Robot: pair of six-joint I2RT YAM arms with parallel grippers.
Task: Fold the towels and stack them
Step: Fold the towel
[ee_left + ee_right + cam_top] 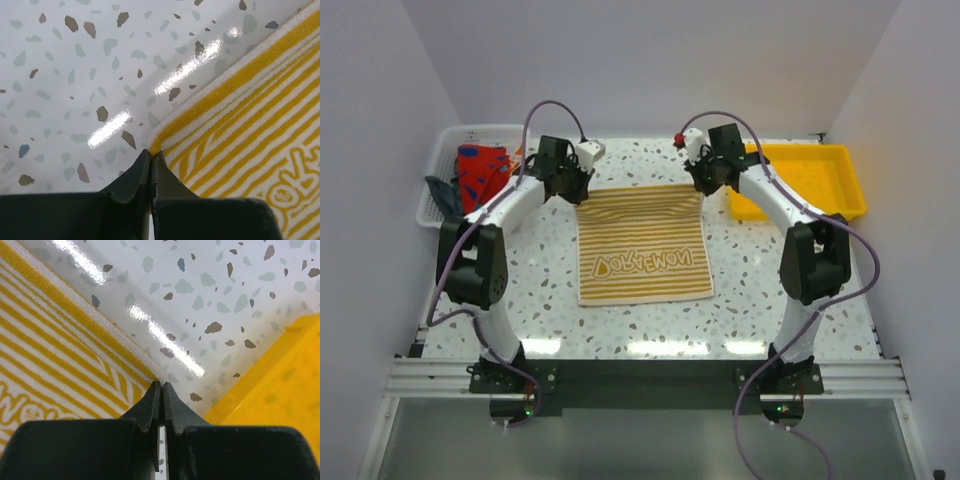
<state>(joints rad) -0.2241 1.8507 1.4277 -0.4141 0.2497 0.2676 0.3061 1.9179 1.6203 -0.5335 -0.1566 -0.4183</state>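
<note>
Left arm (515, 205) and right arm (775, 200): white shells, black joint housings, looping purple-grey cables (555, 103), black tapered fingers (132, 180).

A yellow-and-white striped towel (642, 243), lettered in white, on a white surface (550, 290) flecked grey and brown; a plain yellow tray (815, 180); a red-and-blue towel (480, 175) in a white basket (428, 198).

White left arm (505, 208) and right arm (775, 200) are extended far (wrists inward); black left gripper (151, 154) and right gripper (162, 386) are pressed closed.
</note>
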